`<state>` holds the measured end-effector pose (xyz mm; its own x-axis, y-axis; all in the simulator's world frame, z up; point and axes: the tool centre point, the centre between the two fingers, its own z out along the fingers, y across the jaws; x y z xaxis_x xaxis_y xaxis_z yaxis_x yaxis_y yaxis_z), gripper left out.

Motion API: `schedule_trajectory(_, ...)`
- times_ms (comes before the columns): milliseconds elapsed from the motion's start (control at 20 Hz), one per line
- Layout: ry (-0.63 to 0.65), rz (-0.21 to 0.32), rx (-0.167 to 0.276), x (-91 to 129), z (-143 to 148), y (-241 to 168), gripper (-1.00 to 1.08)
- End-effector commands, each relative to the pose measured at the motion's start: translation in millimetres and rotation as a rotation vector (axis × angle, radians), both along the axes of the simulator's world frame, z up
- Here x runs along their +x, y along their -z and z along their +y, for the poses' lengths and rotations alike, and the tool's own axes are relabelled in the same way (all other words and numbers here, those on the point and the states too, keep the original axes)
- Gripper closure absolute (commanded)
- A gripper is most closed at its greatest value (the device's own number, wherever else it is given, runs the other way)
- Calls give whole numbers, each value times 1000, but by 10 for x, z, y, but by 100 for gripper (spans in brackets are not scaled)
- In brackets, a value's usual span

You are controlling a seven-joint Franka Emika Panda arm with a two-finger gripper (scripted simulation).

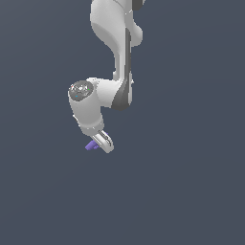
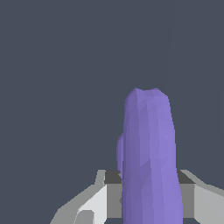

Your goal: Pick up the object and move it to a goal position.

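Note:
The object (image 1: 91,145) is a small purple elongated piece sticking out toward the exterior view's left from between the white fingers. My gripper (image 1: 101,143) hangs at the end of the white arm, near the middle of the exterior view, shut on it. In the wrist view the purple object (image 2: 151,162) fills the centre as a tall rounded shape, with a second thinner lobe just showing behind it. The grey and white fingers (image 2: 94,203) flank its base on both sides. No goal marker shows in either view.
The white arm (image 1: 117,57) comes down from the top of the exterior view, bending at a round joint (image 1: 81,91). Everything else is a plain dark grey-blue background.

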<state>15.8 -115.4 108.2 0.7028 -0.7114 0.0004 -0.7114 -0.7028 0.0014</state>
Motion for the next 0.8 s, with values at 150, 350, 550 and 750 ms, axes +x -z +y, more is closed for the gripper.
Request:
schedule_trajectory(150, 0, 0, -1, 232, 150, -502, 108)
schedule_trajectory(350, 0, 0, -1, 414, 262, -876, 108)
schedule_trajectory(550, 0, 0, 0, 569, 356, -1181, 108)
schedule_trajectory(750, -1, -1, 0, 685, 421, -1399, 108)
